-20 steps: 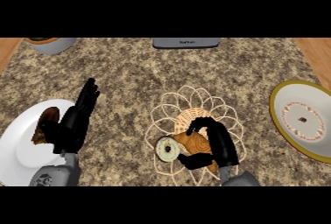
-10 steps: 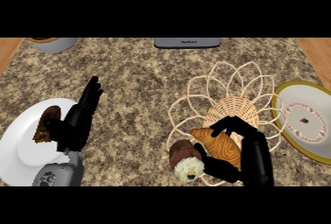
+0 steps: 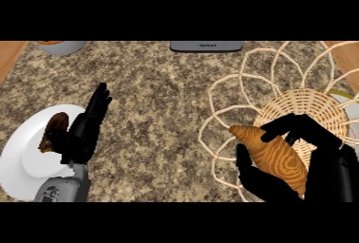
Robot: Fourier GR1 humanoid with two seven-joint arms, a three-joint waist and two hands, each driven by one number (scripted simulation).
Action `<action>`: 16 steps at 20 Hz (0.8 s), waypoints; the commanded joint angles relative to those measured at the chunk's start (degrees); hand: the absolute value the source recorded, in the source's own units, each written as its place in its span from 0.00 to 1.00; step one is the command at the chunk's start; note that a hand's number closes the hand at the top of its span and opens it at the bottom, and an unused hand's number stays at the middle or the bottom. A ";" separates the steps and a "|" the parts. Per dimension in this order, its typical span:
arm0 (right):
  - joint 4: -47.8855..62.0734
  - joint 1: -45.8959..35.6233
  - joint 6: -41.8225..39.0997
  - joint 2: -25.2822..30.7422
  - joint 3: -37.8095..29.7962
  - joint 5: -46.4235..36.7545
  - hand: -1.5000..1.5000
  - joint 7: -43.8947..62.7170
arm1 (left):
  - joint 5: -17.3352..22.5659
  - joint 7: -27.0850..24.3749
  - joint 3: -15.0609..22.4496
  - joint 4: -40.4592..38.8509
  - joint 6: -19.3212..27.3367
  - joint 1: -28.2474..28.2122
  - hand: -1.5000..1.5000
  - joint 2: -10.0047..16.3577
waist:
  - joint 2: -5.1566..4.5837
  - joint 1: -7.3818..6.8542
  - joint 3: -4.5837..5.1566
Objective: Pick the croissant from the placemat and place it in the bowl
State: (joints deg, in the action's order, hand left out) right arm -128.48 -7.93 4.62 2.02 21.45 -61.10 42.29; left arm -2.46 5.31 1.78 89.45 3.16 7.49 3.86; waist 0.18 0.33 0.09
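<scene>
Plainly, the croissant [image 3: 276, 155] sits in the right hand [image 3: 270, 186], over the lower left part of the placemat [image 3: 308, 103]; the fingers [image 3: 300, 127] curl over its top and the thumb wraps under its near side, so the hand is closed around it. The croissant is golden brown with darker curved bands along its length like wood grain; it is long and plump, and its tapered tip points up and to the left, clear of the fingers. The placemat is pale wicker, with a tightly woven round middle and open loops around its edge; it is lifted off the speckled brown counter [image 3: 161, 104]. The left hand [image 3: 84, 134] rests at the view's left with straight fingers pointing up, holding nothing, over a white plate [image 3: 24, 168] that carries a dark brown piece of food [image 3: 53, 127]. A grey bowl [image 3: 64, 46] shows at the top left edge, well apart from the croissant; a grey appliance [image 3: 206, 46] stands at the top edge.
</scene>
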 commanded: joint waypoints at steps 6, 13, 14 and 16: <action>-0.92 -17.16 -13.81 1.68 -17.03 4.20 1.00 9.33 | -1.67 1.94 2.56 3.51 0.29 -1.70 0.50 -1.20 | -0.10 -0.49 -0.08; 8.41 -20.81 -16.12 8.63 -27.40 8.43 1.00 6.46 | -2.70 0.22 2.62 1.54 1.24 -0.84 0.50 -2.20 | -0.13 -0.47 -0.10; 10.69 -21.87 -18.62 12.42 -30.99 9.59 1.00 5.70 | -0.20 -0.88 -0.75 -1.50 -0.22 0.44 0.50 -0.49 | -0.25 -0.31 -0.08; 15.63 -19.36 -13.85 11.29 -28.51 5.94 1.00 2.54 | -2.99 2.41 1.95 -0.19 2.31 2.52 0.50 -2.58 | -0.28 -0.56 -0.10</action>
State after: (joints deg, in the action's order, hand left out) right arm -119.55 -27.39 -10.46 10.57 -4.89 -53.54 47.50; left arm -3.92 4.93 2.37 88.43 3.72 8.38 2.64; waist -0.02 -0.03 0.00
